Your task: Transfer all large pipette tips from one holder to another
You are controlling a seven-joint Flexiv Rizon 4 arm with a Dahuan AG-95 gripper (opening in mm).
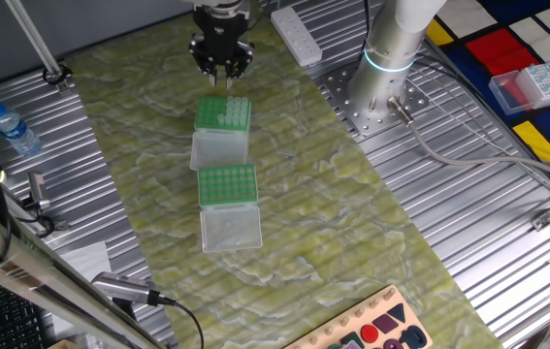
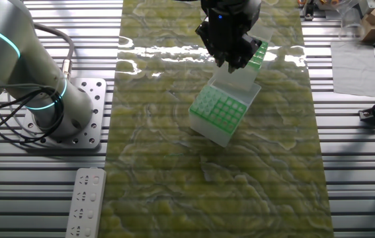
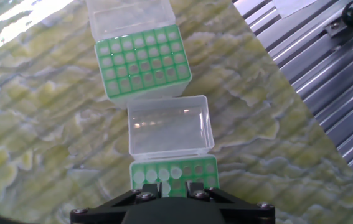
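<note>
Two green-topped holders stand in a row on the green mat, each with its clear lid folded open. The far holder (image 1: 221, 113) (image 3: 182, 172) carries several large pipette tips (image 1: 212, 112) (image 3: 157, 174), seen as whitish round tops on one side of its grid. The near holder (image 1: 227, 184) (image 2: 219, 111) (image 3: 142, 61) shows only pale holes. My gripper (image 1: 222, 68) (image 2: 233, 61) (image 3: 179, 190) hangs high above the far holder, over the edge of the tip rows. Its fingers (image 3: 195, 190) stand apart, open, with nothing visibly held between them.
The clear lids (image 3: 170, 127) (image 1: 231, 229) lie flat beside each holder. A white power strip (image 1: 297, 37) (image 2: 84, 201) lies beside the mat, near the arm's base (image 1: 391, 48). A water bottle (image 1: 13, 129) rests on the ribbed metal. Small boxes (image 1: 527, 87) sit at the far right.
</note>
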